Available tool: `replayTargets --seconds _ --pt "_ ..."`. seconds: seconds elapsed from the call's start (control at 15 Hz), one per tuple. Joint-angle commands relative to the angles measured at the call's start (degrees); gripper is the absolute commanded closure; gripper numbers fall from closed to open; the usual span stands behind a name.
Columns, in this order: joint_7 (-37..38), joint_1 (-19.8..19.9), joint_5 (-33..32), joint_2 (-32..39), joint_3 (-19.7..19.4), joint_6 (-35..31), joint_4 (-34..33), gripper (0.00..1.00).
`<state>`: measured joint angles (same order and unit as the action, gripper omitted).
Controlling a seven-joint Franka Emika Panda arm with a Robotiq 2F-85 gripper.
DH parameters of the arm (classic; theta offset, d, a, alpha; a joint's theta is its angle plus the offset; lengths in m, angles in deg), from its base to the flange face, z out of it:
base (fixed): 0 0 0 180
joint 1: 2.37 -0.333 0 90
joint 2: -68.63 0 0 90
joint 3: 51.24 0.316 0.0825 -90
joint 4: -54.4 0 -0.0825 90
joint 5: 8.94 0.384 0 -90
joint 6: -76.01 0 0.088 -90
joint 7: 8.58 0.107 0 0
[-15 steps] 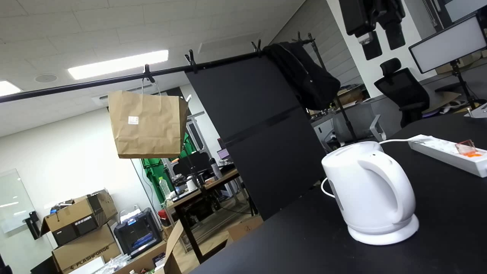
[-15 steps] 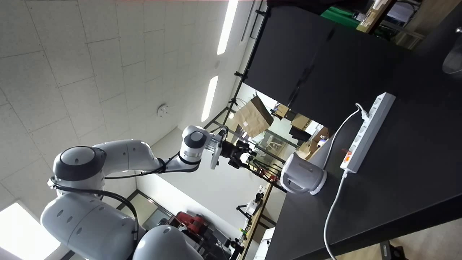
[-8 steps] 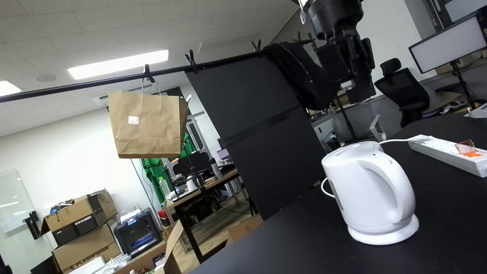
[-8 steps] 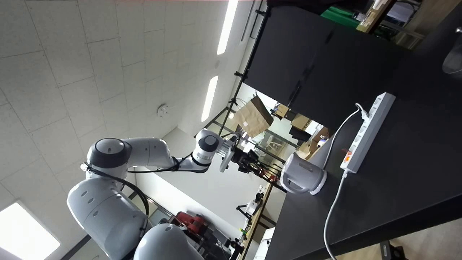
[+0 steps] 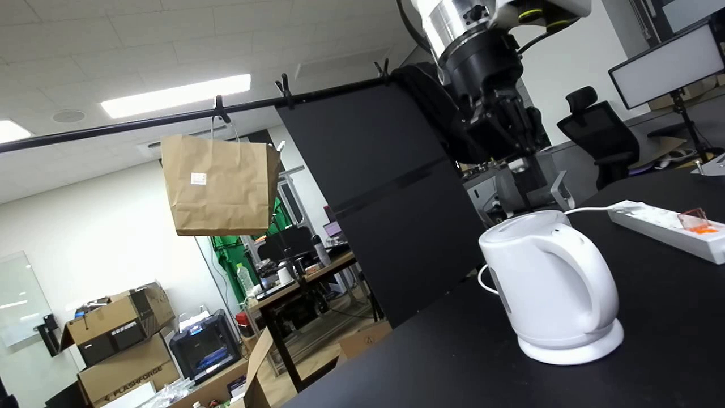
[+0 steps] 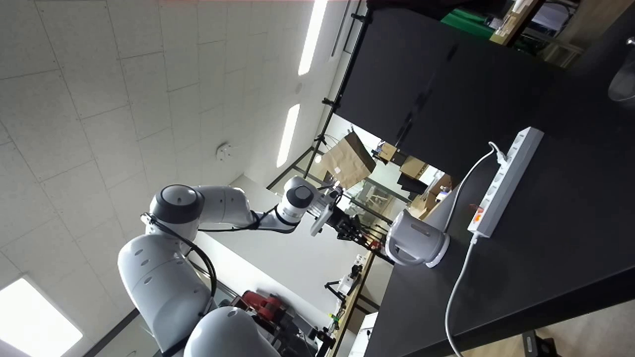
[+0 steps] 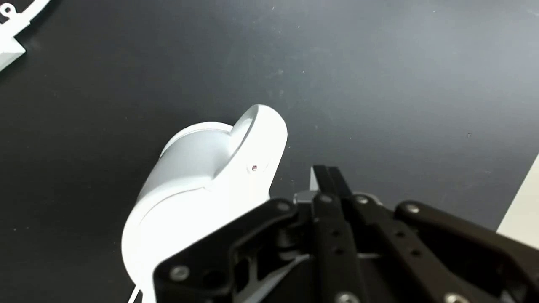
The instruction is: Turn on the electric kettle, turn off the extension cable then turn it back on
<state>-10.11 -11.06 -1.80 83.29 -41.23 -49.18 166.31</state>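
Observation:
The white electric kettle (image 5: 544,294) stands upright on its round base on the black table, its handle turned toward an exterior view. In the wrist view the kettle (image 7: 181,219) lies left of my gripper (image 7: 329,174), whose two dark fingers are pressed together with nothing between them. The gripper (image 5: 529,175) is above and behind the kettle in an exterior view, apart from it. The extension cable (image 6: 506,183) is a long white strip with a red-orange switch (image 6: 477,215) at one end. Only a corner of the extension cable (image 7: 8,52) enters the wrist view.
A white cord (image 6: 464,188) links the kettle base to a plug (image 6: 501,157) in the strip. Another white cord (image 6: 459,297) runs from the switch end over the table edge (image 6: 570,302). A clear object (image 6: 622,82) sits at the table's far side.
The arm has come down and closer to the kettle. The fingers, spread apart a second ago, are now together. Kettle and extension cable have stayed put.

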Motion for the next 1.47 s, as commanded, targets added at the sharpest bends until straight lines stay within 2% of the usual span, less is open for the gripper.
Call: replayTargets --seconds 0.0,0.8,1.4 --pt "-0.4 0.8 2.0 3.3 -0.3 5.3 -5.1 1.00" --pt "0.3 1.8 3.3 9.5 -1.4 16.7 -11.5 1.00" --pt "0.1 1.8 3.3 12.2 -1.8 17.9 -13.0 1.00"
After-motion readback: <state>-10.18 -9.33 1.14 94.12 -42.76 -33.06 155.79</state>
